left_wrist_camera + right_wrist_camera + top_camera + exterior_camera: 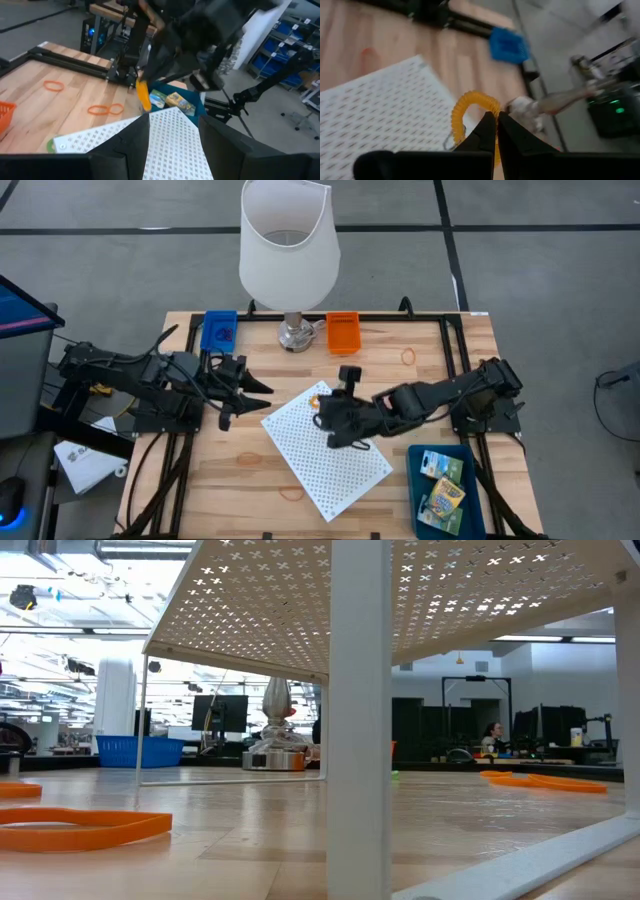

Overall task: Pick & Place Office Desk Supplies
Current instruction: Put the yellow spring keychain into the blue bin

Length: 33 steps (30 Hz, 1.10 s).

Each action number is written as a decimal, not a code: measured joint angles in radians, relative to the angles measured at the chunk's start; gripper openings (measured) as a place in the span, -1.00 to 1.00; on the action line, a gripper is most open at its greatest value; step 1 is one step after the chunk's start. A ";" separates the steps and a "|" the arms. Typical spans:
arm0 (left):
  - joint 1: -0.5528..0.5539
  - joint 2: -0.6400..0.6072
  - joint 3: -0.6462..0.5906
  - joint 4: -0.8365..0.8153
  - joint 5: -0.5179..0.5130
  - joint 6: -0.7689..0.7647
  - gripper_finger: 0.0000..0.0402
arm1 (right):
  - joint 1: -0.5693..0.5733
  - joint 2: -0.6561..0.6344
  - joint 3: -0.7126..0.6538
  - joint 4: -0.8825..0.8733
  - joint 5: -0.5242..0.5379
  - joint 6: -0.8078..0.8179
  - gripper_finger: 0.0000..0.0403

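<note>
A slatted wooden surface carries a white perforated metal shelf, set askew at its middle. The right tool is held above the shelf's far corner, its tapered fingers pressed shut on a coiled orange band. The left tool hovers just beside the shelf, its fingers spread apart and empty. Thin orange rubber bands lie flat on the wood. Two printed boxes sit in a blue tray at the right front. The high view shows the small blue basket and orange basket flanking the white lamp; only the low view shows the shelf's underside and flat orange bands seen edge-on.
</note>
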 joint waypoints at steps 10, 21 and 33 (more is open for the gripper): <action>0.000 0.116 0.000 0.293 -0.207 0.168 -0.05 | -0.034 -0.002 0.185 0.027 0.081 -0.222 -1.00; 0.004 0.201 0.000 0.567 -0.333 0.328 0.17 | -0.071 -0.002 0.218 0.026 0.085 -0.288 -1.00; 0.024 0.262 0.000 0.607 -0.350 0.326 0.24 | -0.069 -0.002 0.218 0.026 0.061 -0.305 -1.00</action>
